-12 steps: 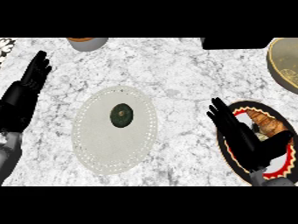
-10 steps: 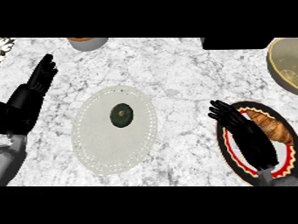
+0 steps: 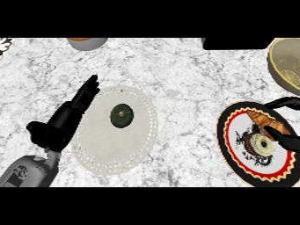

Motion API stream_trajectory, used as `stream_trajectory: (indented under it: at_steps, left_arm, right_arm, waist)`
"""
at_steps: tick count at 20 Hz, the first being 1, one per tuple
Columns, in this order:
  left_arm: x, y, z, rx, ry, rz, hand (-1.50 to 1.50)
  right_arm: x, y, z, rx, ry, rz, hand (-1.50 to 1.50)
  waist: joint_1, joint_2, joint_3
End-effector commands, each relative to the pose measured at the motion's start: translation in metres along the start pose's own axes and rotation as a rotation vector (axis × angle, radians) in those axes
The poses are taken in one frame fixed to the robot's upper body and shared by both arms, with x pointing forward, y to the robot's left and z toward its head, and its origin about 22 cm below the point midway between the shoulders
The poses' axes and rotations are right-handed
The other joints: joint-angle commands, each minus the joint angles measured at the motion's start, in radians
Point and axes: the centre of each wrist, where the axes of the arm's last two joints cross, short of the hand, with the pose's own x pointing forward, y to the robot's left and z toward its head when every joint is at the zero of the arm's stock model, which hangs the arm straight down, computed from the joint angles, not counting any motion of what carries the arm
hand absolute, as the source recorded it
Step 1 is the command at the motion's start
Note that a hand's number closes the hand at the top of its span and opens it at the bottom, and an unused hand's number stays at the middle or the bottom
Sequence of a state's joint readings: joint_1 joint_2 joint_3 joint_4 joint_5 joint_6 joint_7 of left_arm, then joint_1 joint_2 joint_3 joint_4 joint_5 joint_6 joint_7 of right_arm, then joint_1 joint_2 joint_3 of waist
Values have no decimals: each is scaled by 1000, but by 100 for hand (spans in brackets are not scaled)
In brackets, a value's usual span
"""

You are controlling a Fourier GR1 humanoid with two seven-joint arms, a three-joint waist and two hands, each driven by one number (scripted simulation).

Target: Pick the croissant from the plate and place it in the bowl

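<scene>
- Counter (image 3: pixel 178 70): white marble top with grey veining.
- White plate (image 3: pixel 116 151), beaded rim, lies left of centre.
- Red-and-black rimmed plate (image 3: pixel 233 151) lies at the right.
- Tan bowl (image 3: pixel 295 66) sits at the upper right, cut by the edge.
- Grey bowl (image 3: pixel 87 42) sits at the top edge.

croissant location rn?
Head view, right side: the croissant lies on the upper part of the red-rimmed plate, between the right hand's thumb and fingers, below the bowl.
</scene>
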State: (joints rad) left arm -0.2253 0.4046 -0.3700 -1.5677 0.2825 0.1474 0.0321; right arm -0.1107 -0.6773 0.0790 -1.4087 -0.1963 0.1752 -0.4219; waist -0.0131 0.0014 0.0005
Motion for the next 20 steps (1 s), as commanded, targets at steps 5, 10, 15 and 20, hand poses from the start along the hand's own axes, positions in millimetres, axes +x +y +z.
stream_trajectory:
  at_steps: [5,10,15,20]
  left_arm:
    - [-10,-19,6,-86,3,49,0]
    - [-20,-29,8,-81,22,31,0]
    - [-16,-17,4,-75,19,11,0]
    - [-18,-24,5,-73,9,39,0]
  right_arm:
    - [-12,-44,6,159,-93,445,-150]
    - [20,-66,-11,288,46,768,-150]
    - [50,-64,-23,572,319,963,-150]
    - [81,-35,-47,737,471,1006,-150]
  waist:
    - [32,3,1]
    - [22,0,-3]
    - [27,-1,-7]
    - [22,-3,-5]
